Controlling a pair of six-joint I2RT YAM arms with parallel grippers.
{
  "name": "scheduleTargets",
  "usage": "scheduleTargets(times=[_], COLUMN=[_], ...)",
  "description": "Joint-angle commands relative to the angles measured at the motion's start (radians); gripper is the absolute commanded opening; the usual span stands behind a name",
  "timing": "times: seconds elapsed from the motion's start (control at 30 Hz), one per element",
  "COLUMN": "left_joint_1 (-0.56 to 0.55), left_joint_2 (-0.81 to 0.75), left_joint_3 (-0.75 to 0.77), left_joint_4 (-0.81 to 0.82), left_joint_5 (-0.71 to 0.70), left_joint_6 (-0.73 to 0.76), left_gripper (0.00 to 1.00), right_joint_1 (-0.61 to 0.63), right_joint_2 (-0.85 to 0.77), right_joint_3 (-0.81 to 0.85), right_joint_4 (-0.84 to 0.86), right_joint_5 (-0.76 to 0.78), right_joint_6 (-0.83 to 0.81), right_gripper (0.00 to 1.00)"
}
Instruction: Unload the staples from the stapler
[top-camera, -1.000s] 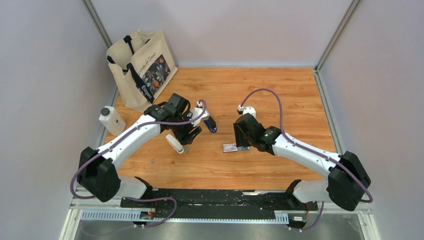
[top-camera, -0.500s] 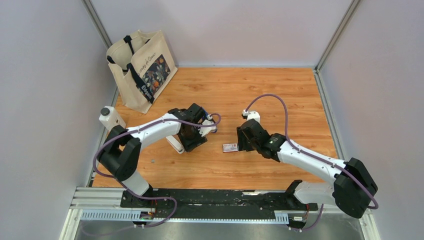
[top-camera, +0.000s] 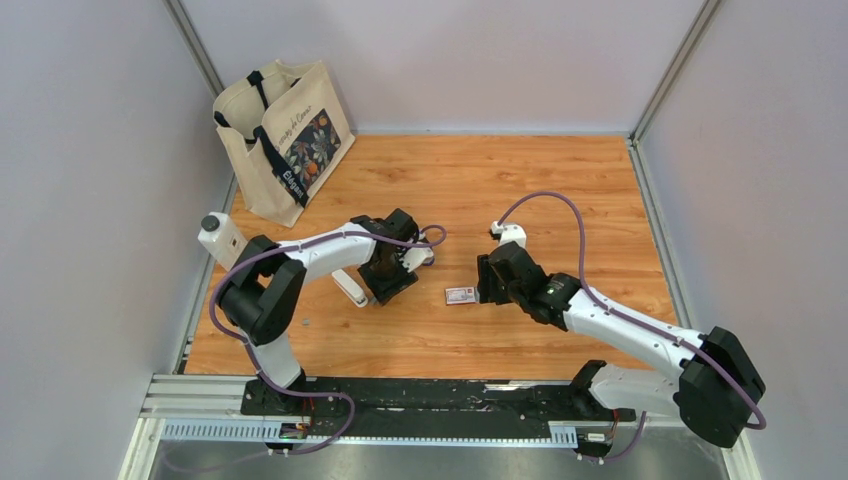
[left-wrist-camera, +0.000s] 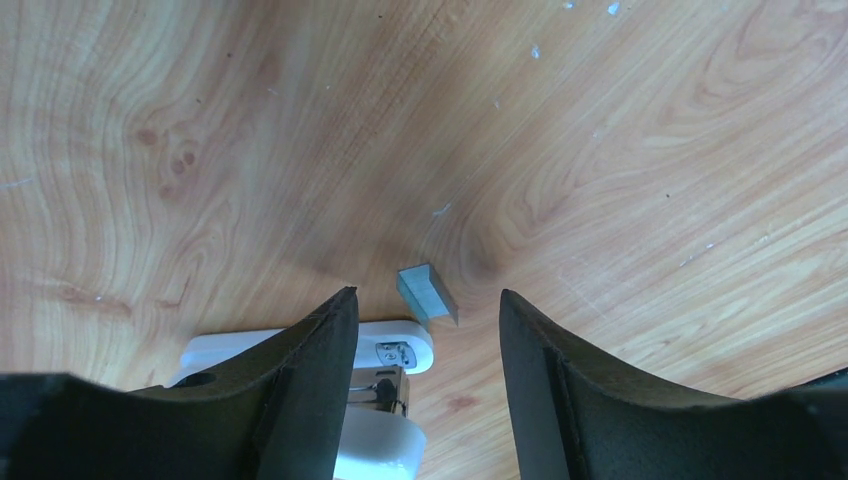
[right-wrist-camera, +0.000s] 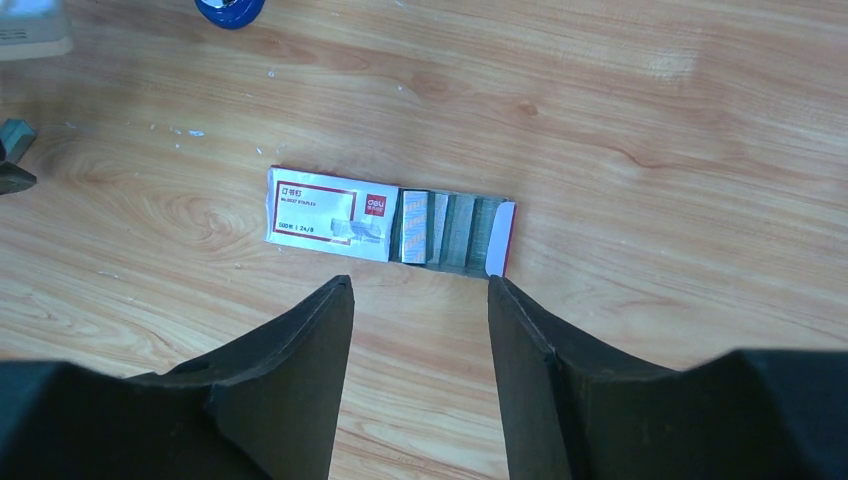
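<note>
The stapler (left-wrist-camera: 385, 345) is a small white bar with a metal anvil and magazine. It lies on the wooden table (top-camera: 520, 180), partly under my left gripper's left finger, and also shows in the top view (top-camera: 349, 288). A short grey strip of staples (left-wrist-camera: 428, 294) lies loose on the wood just past its front end. My left gripper (left-wrist-camera: 425, 298) is open and empty, low over the strip, and shows from above in the top view (top-camera: 388, 278). My right gripper (right-wrist-camera: 420, 285) is open and empty, just short of the red-and-white staple box (right-wrist-camera: 330, 215), whose drawer of staples (right-wrist-camera: 450, 232) is slid out.
The staple box (top-camera: 460, 294) lies mid-table in front of the right gripper (top-camera: 484, 290). The edge of a blue object (right-wrist-camera: 230, 8) shows beyond it. A canvas tote bag (top-camera: 285, 135) stands at the back left, with a white bottle (top-camera: 222, 240) at the left edge. A small dark speck (top-camera: 303, 322) lies near the front.
The left arm has folded in and its gripper has come down over the stapler's front end. The right gripper has drifted slightly right. The box has stayed put.
</note>
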Motion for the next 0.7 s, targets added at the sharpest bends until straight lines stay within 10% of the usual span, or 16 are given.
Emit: scheduleTargets(times=[0.0,0.67], left_joint_1=[-0.005,-0.005], left_joint_2=[0.024,0.036], left_joint_3=[0.037,-0.015], left_joint_4=[0.008,0.019], left_joint_5=[0.009,0.046], left_joint_6=[-0.030,-0.045], left_gripper=[0.61,0.38], right_joint_1=[-0.009,-0.021], right_joint_2=[-0.007,0.002], right_joint_3=[0.006,0.016], right_joint_4=[0.048,0.053], right_joint_5=[0.024,0.017], right_joint_6=[-0.002,-0.017], right_gripper=[0.55,0.54])
